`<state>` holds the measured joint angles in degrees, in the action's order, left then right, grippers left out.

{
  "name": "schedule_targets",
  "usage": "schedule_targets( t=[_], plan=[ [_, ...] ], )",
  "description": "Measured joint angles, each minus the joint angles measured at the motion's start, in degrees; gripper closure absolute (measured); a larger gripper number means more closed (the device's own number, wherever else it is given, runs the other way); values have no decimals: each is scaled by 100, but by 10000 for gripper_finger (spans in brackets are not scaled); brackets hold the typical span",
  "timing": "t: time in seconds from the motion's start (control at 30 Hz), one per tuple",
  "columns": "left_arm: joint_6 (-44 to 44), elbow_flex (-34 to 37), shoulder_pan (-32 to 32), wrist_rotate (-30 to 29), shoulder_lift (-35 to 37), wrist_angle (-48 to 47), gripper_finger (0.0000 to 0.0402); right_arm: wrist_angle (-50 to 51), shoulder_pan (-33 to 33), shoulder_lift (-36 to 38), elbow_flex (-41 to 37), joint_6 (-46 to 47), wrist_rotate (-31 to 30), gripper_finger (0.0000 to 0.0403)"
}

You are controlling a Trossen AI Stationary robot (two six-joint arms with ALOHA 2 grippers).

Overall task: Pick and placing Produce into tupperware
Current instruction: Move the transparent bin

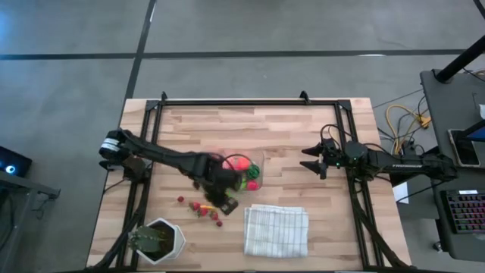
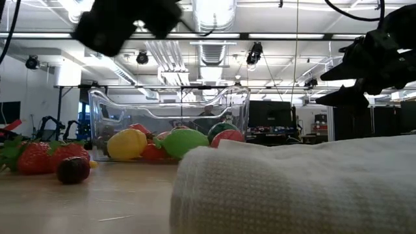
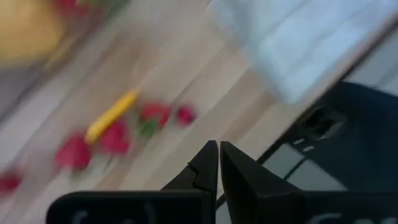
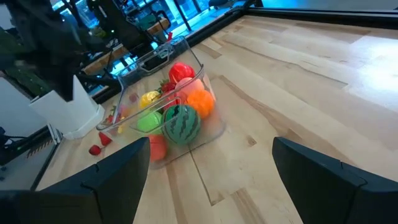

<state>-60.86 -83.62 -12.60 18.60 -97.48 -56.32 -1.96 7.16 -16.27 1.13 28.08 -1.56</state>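
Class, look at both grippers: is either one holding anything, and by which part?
Nothing is held. The left gripper is shut and empty above the loose berries; the right gripper waits open, away from the tupperware.

Your wooden table (image 1: 288,136) stands on a grey concrete floor (image 1: 250,30) crossed by dark seams. Beside it you have a desk with a keyboard (image 1: 464,212) and yellow cables (image 1: 402,121). Across the room you see ceiling ducts (image 2: 214,13), strip lights and monitors (image 2: 270,114)
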Motion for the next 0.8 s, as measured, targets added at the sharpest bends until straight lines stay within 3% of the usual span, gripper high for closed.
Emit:
schedule_targets(
  t=[0.23, 0.37, 0.47, 0.8],
  plan=[
    [-2031, 19, -335, -464, -32, -2101, 398, 0, 0, 0, 0, 0, 0, 74],
    [-1997, 31, -394, -611, -66, -1376, 398, 0, 0, 0, 0, 0, 0, 74],
    [-1848, 39, -374, -1038, -238, -671, 398, 0, 0, 0, 0, 0, -1, 74],
    [-1350, 64, 22, -1398, -1168, -600, 398, -2, 0, 0, 0, 0, -1, 74]
  ],
)
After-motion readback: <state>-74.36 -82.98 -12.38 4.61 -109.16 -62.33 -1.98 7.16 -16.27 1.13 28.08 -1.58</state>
